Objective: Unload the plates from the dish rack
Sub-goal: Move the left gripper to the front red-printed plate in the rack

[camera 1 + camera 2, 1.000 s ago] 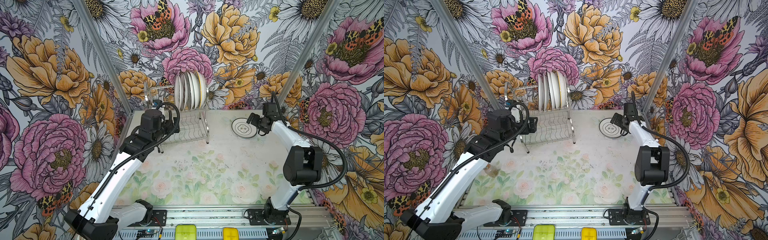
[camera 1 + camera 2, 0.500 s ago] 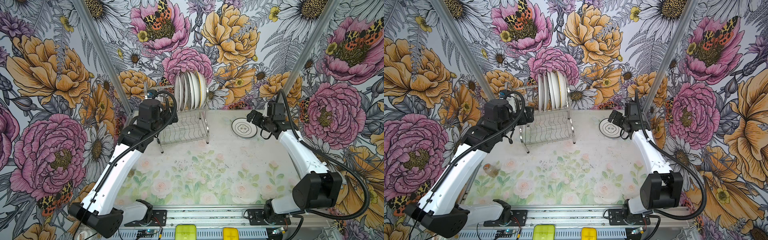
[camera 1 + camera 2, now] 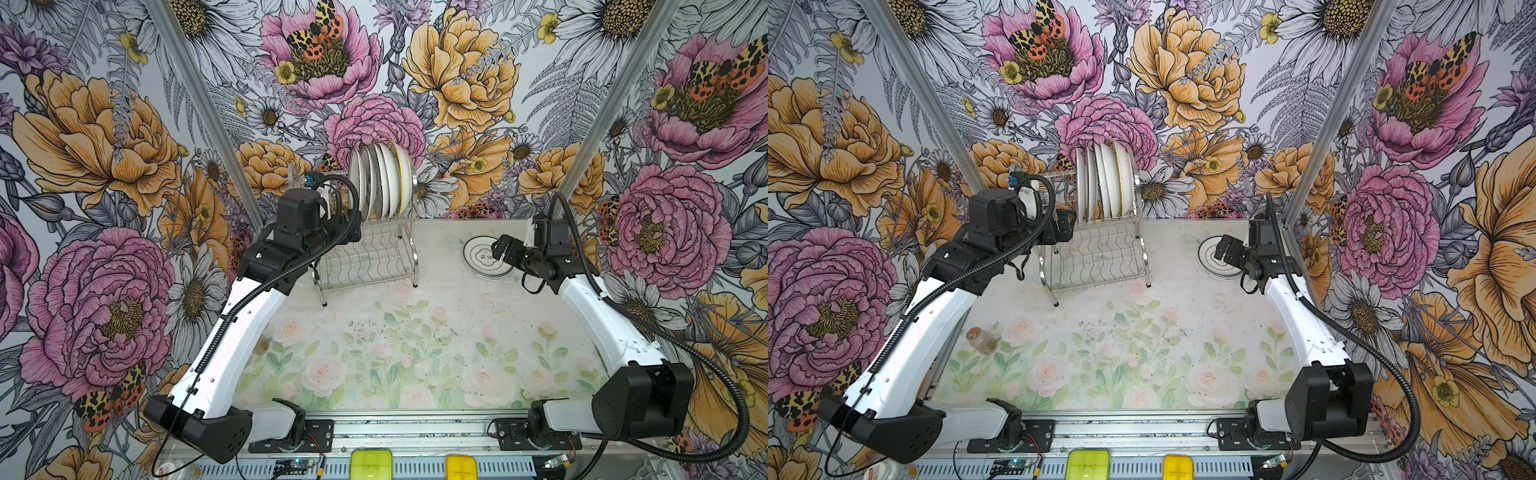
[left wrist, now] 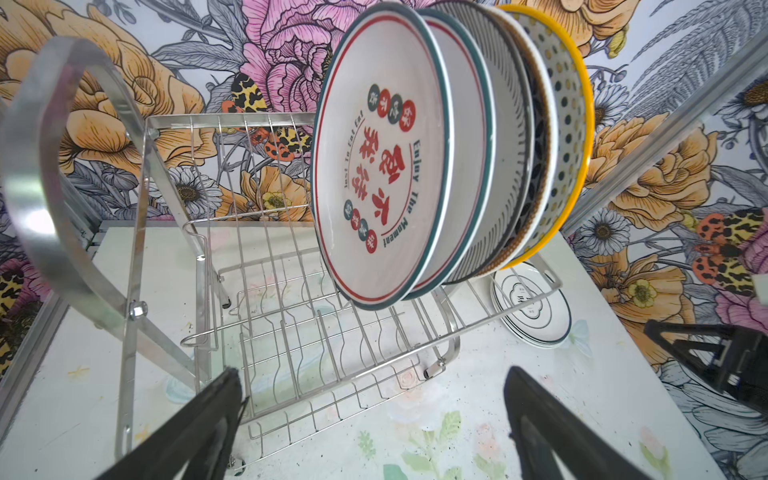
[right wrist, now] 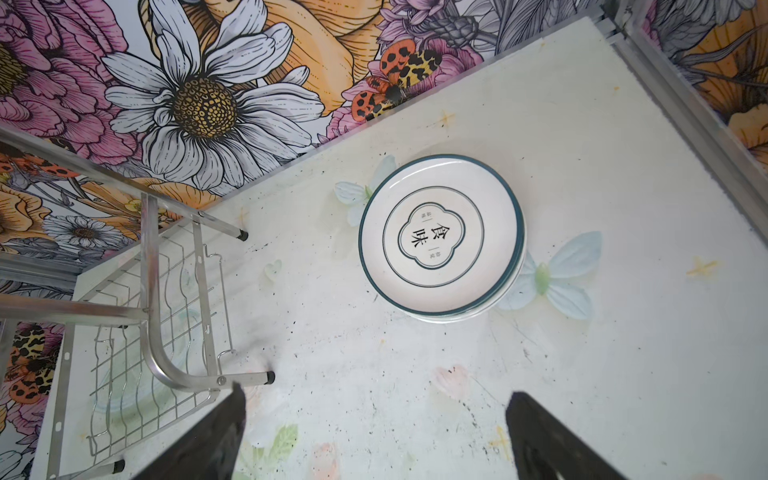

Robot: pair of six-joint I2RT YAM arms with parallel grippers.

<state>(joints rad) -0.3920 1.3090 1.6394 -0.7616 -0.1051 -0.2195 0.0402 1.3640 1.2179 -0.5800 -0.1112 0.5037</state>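
The steel dish rack (image 3: 365,259) stands at the back of the table. Several plates (image 3: 382,183) stand upright at the right end of its upper tier. In the left wrist view the nearest plate (image 4: 382,166) bears red characters and the farthest (image 4: 569,137) has a yellow edge. My left gripper (image 4: 370,378) is open, beside the rack's left end and left of the plates, holding nothing. A stack of plates (image 3: 484,257) lies flat on the table at the back right. My right gripper (image 5: 374,395) hangs open and empty just right of that stack.
A small jar (image 3: 982,340) lies on the table's left side beneath my left arm. Two yellow boxes (image 3: 371,463) sit on the front rail. Flowered walls close in the back and both sides, with metal corner posts (image 3: 602,112).
My left gripper has risen and moved back toward the rack's upper tier. My right arm has folded low and back, its gripper raised at the flat stack's right edge.
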